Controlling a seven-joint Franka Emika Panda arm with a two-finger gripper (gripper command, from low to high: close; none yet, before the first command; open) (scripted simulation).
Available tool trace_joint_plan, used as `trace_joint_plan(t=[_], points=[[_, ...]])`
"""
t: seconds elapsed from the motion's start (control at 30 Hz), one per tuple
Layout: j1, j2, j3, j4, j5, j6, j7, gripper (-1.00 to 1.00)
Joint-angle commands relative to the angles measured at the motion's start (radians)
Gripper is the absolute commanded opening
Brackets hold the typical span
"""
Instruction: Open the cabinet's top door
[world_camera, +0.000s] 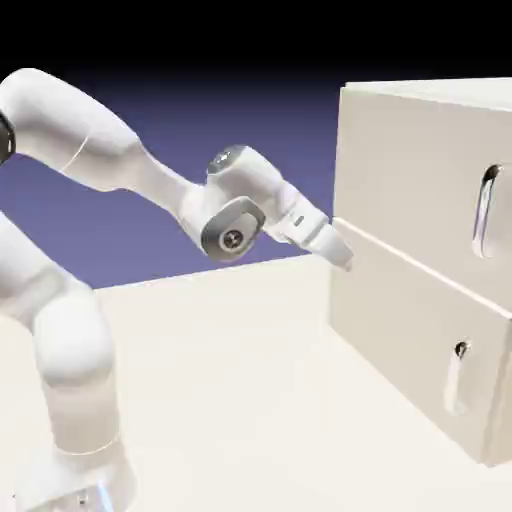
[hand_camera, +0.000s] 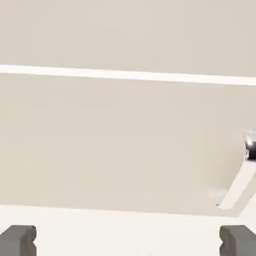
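Cream cabinet (world_camera: 405, 330), top door (world_camera: 415, 180) shut, silver handle (world_camera: 484, 212) toward the exterior view's right; gripper (hand_camera: 128, 241) wide and empty; approach stage, next move probably up and across to handle.

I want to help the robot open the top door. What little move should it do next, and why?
Probably lift the open gripper toward the top door's handle, because that handle is higher up and the gripper isn't holding anything.

No legible text anywhere.
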Motion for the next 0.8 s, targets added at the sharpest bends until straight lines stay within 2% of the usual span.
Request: trace_joint_plan(t=[0.0,0.77], points=[[0.019,-0.007,-0.02,0.011,-0.044,-0.002,0.029,1.0],[0.459,-0.172,-0.487,0.269,-1.044,-0.042,0.698,1.0]])
